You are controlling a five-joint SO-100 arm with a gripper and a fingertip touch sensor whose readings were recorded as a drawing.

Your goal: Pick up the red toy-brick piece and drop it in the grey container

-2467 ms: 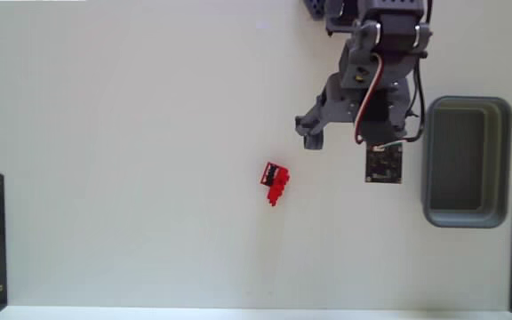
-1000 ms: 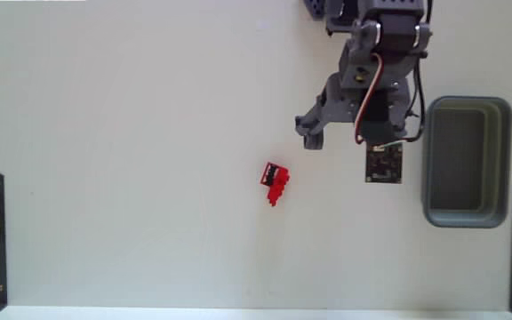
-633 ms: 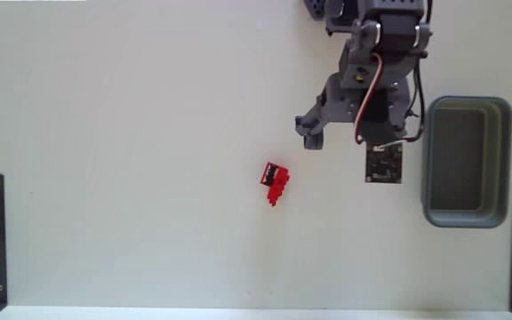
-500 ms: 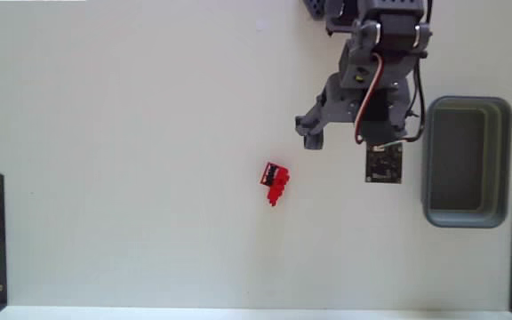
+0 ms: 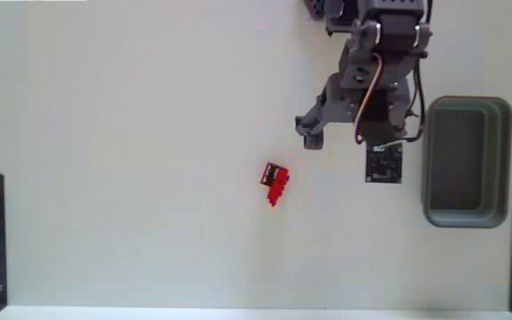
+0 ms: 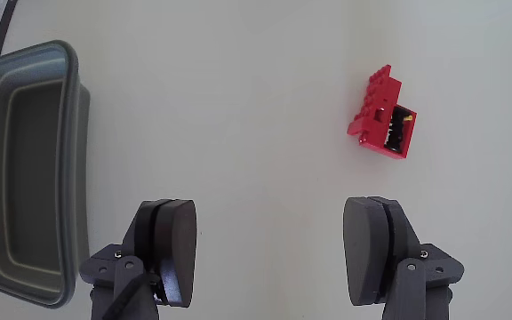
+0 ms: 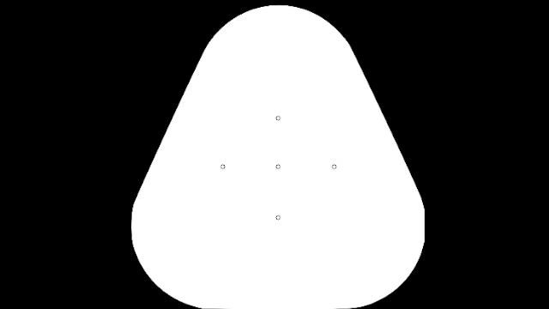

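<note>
- One white table (image 5: 132, 133) under me.
- One dark grey rectangular plastic tub (image 5: 465, 160), at the fixed view's right.
- My one claw (image 6: 274, 249) gapes wide, holding nothing.
- One small bright red plastic brick piece (image 6: 382, 125) lies apart on the table.

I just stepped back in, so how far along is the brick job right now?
Nothing looks done yet. The red brick lies on the white table, and the grey tub looks empty. The gripper is open above the table, holding nothing. Left: reach the brick, grasp it, carry it over, drop it in.
</note>
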